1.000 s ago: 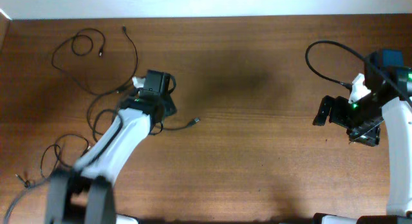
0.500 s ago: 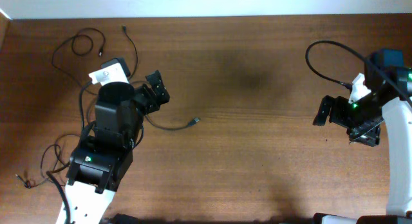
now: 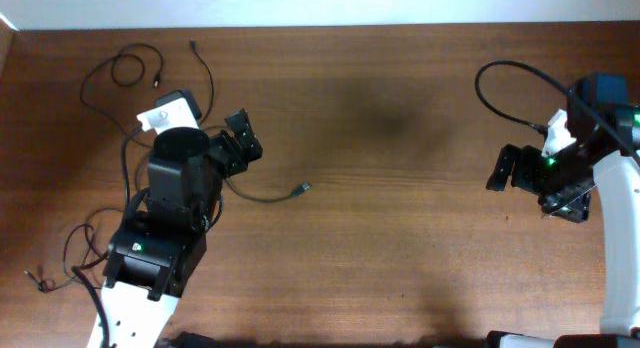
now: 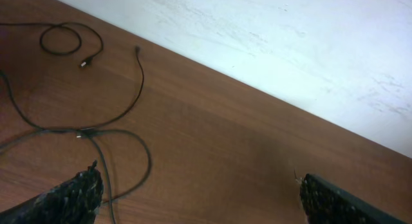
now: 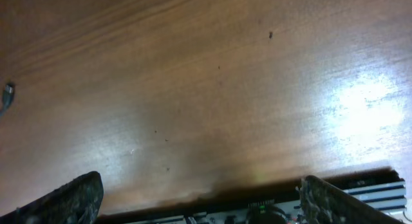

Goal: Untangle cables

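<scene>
Cables (image 3: 265, 200) partly hidden overhead, partial L-wrist (image 4: 142, 79)

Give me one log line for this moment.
left hand: open, empty | right hand: open, empty | cables: crossed, lying on table, not held

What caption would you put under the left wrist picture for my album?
Left end effector open over the wooden table, looped thin black cables lying ahead.
</scene>
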`<state>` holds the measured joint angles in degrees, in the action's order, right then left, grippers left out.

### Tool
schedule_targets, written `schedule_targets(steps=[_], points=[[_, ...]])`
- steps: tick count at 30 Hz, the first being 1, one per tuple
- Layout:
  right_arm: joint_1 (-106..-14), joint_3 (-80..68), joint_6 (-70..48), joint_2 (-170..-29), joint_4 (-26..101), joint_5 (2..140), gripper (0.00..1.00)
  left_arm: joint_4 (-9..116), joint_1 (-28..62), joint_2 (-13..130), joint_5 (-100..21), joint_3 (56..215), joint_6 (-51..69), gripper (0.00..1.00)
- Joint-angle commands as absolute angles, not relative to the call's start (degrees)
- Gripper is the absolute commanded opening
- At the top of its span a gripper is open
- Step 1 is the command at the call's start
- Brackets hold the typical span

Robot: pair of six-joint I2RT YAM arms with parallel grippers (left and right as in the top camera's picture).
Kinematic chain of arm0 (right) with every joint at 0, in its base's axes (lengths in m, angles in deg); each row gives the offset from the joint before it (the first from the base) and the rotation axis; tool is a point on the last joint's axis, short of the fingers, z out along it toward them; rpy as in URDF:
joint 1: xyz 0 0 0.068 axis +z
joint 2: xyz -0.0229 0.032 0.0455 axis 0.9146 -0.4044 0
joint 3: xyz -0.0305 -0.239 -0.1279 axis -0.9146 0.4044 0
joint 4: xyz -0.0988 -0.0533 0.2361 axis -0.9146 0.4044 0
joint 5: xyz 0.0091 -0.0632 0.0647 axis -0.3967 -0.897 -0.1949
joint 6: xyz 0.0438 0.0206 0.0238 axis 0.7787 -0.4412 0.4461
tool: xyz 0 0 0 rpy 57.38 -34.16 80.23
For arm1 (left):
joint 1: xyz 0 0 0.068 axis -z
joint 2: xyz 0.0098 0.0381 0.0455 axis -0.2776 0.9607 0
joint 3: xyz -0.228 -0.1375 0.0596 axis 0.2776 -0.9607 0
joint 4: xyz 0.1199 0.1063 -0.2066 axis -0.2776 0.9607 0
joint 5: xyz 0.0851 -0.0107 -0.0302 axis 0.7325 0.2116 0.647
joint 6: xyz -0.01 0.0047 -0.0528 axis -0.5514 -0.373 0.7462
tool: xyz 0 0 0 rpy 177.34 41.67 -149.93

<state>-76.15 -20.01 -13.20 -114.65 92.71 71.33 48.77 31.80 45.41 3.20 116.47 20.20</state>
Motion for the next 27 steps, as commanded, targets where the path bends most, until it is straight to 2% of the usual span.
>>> schedule_targets(steps=[1,5,8,12,15,19,27], points=[[-74.97,-20.10,-13.37,-110.56,88.71,72.82,0.98,48.77,31.73,44.91,3.83,116.95,19.06,0.99],[-68.36,-18.00,-14.03,-103.59,78.70,71.92,0.98,48.77,31.73,44.91,3.83,116.95,19.06,0.99],[-63.99,-10.55,-13.98,-96.37,69.13,71.11,0.98,48.77,31.73,44.91,3.83,116.95,19.06,0.99],[-62.42,11.81,-13.94,-80.68,48.34,71.92,0.98,48.77,31.73,44.91,3.83,116.95,19.06,0.99],[-62.42,23.92,-13.94,-69.16,39.53,74.65,0.98,48.77,31.73,44.91,3.83,116.95,19.06,0.99],[-62.40,36.05,-13.74,-53.69,32.34,75.66,0.98,48.77,31.73,44.91,3.83,116.95,19.06,0.99],[-62.40,38.32,-13.72,-50.19,30.27,76.60,0.98,48.77,31.73,44.91,3.83,116.95,19.06,0.99]])
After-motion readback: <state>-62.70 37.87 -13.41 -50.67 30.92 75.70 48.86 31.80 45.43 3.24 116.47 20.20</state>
